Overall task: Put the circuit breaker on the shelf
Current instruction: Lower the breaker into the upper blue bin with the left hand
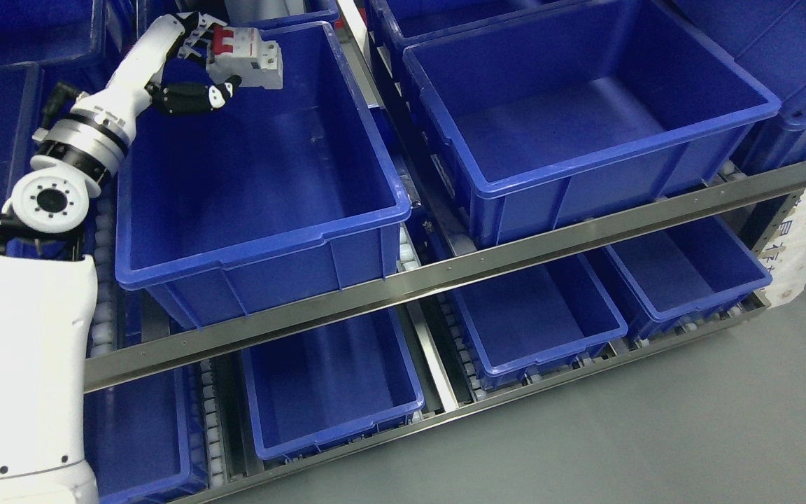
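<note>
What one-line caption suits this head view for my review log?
Left hand holds a white circuit breaker with red switches over the far end of an empty blue plastic bin on the upper metal shelf rail.

The left arm (32,350) rises from the lower left edge, its thick white forearm upright, then bends at a round elbow joint and reaches up and to the right. The wrist tilts to the right. The left hand (200,66) has its dark fingers (189,98) curled below and its upper fingers hooked over the top of a grasped circuit breaker (249,57).
</note>
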Available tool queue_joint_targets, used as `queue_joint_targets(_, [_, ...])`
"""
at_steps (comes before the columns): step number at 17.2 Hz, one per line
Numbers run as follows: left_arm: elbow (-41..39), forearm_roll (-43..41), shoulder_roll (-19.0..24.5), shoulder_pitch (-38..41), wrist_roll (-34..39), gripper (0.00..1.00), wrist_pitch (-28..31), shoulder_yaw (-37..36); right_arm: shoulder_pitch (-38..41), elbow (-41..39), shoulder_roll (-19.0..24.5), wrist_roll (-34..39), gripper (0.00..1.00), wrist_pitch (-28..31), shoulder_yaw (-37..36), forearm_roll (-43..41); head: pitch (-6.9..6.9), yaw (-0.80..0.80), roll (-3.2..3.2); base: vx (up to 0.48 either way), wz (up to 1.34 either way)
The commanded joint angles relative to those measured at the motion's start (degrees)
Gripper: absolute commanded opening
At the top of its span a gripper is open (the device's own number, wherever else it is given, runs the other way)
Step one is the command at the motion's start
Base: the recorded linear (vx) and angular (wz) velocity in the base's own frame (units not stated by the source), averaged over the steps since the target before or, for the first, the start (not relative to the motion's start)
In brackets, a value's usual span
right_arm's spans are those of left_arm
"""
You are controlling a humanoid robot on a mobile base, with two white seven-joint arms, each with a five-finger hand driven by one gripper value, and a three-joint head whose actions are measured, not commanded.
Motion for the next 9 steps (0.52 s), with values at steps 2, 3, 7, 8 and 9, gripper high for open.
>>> queue_joint_targets(2, [38.66, -3.84, -3.52, -14.12, 0.20, 0.17, -2.49, -12.86, -0.01, -0.01, -1.00, -0.02, 1.00, 9.74, 1.14, 0.00, 0.00, 0.00, 0.00, -0.007, -0.04])
queue_joint_targets(3, [41.57, -3.92, -3.70, -14.66, 0.20, 0.17, -2.49, -15.23, -0.01, -0.01, -1.00, -0.02, 1.00, 9.74, 1.14, 0.00, 0.00, 0.00, 0.00, -0.008, -0.03])
queue_joint_targets(7, [44.84, -3.92, -3.96, -14.84, 0.55, 0.19, -2.49, -21.49, -0.01, -0.01, -1.00, -0.02, 1.00, 9.74, 1.14, 0.00, 0.00, 0.00, 0.00, -0.005, -0.04])
queue_joint_targets(8, [46.94, -4.01, -4.05, -15.45, 0.55, 0.19, -2.40, -22.36, -0.01, -0.01, -1.00, -0.02, 1.00, 9.74, 1.14, 0.00, 0.00, 0.00, 0.00, -0.005, -0.03])
queue_joint_targets(9, [48.96, -4.10, -4.05, -15.72, 0.55, 0.19, -2.40, -23.68, -0.01, -0.01, -1.00, -0.02, 1.00, 9.74, 1.14, 0.00, 0.00, 0.00, 0.00, -0.004, -0.02])
